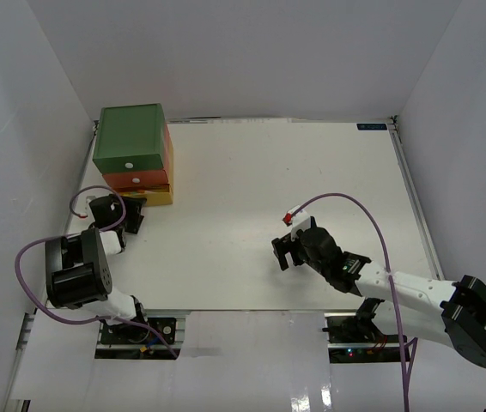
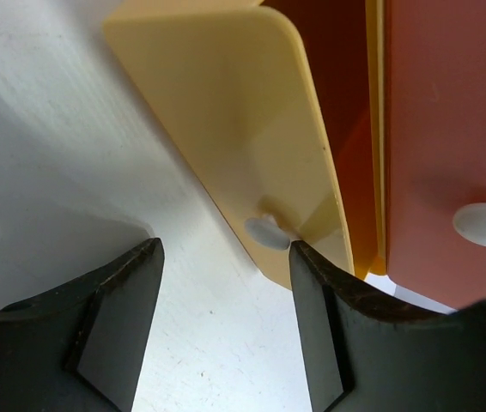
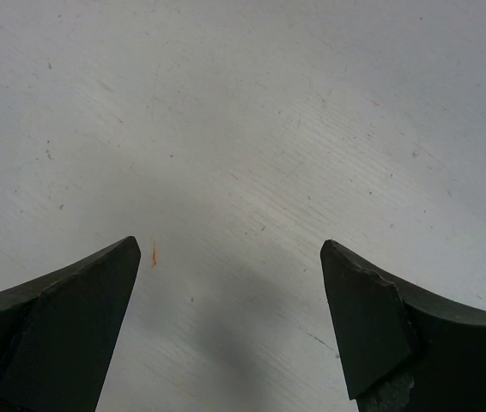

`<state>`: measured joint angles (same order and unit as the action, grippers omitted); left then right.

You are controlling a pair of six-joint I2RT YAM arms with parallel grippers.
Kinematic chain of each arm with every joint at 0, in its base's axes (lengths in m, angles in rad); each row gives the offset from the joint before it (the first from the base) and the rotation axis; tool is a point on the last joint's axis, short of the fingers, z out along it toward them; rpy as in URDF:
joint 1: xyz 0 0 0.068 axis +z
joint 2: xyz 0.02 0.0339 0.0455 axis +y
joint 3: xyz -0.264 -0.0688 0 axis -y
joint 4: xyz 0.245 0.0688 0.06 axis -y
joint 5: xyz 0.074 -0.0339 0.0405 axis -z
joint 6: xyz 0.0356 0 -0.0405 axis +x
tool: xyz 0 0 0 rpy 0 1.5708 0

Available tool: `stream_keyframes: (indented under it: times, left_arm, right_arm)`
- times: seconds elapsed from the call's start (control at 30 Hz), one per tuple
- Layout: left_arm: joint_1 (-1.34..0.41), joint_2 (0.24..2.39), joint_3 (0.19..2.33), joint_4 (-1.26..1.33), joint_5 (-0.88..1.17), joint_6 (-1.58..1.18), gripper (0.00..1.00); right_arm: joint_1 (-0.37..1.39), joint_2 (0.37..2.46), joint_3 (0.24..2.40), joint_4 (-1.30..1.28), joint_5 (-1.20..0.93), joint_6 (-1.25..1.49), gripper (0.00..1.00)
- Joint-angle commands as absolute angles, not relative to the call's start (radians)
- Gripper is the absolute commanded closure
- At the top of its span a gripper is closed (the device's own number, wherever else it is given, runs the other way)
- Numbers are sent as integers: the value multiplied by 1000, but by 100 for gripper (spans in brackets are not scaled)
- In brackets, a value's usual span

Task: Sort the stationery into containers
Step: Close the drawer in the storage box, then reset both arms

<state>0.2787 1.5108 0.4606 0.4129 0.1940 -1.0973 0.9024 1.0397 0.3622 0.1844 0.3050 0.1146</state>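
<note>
White tabletop [image 1: 252, 184] w/ plain pale walls [image 1: 243, 51] on 3 sides; even, soft light.

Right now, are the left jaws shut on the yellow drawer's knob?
No, on the left gripper the jaws stand open, and the yellow drawer has its knob beside one.

White table [image 1: 252, 172] boxed in by 3 plain white walls [image 1: 243, 51].
Small teal label [image 1: 371, 127] flat at far right corner; metal rail [image 1: 418, 206] along right edge; white panels [image 1: 252, 335] over near edge; on tabletop in right wrist view, 1 faint orange mark [image 3: 154, 254] among scattered dark specks and fine scratches.
</note>
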Motion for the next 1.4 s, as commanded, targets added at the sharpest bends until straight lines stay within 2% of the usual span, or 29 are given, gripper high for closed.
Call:
stream_keyframes:
  times: [0.0,0.4,1.07,1.27,1.37]
  left_arm:
    - [284,1523,494,465,202,-1111,27]
    - [284,1598,526,500,209,-1129,14]
    - [285,1629,537,509,244,-1154,9]
    - [288,1471,548,247,293,-1091,7]
    - [290,1323,563,86,287,-971,2]
  right_arm:
    - [896,1046,357,241,325,101,8]
    - [891,1048,353,245,333,101,8]
    - [888,1019,350,245,331,106,8]
    - [887,960,371,196,342,109,8]
    - [888,905,393,147,356,106,8]
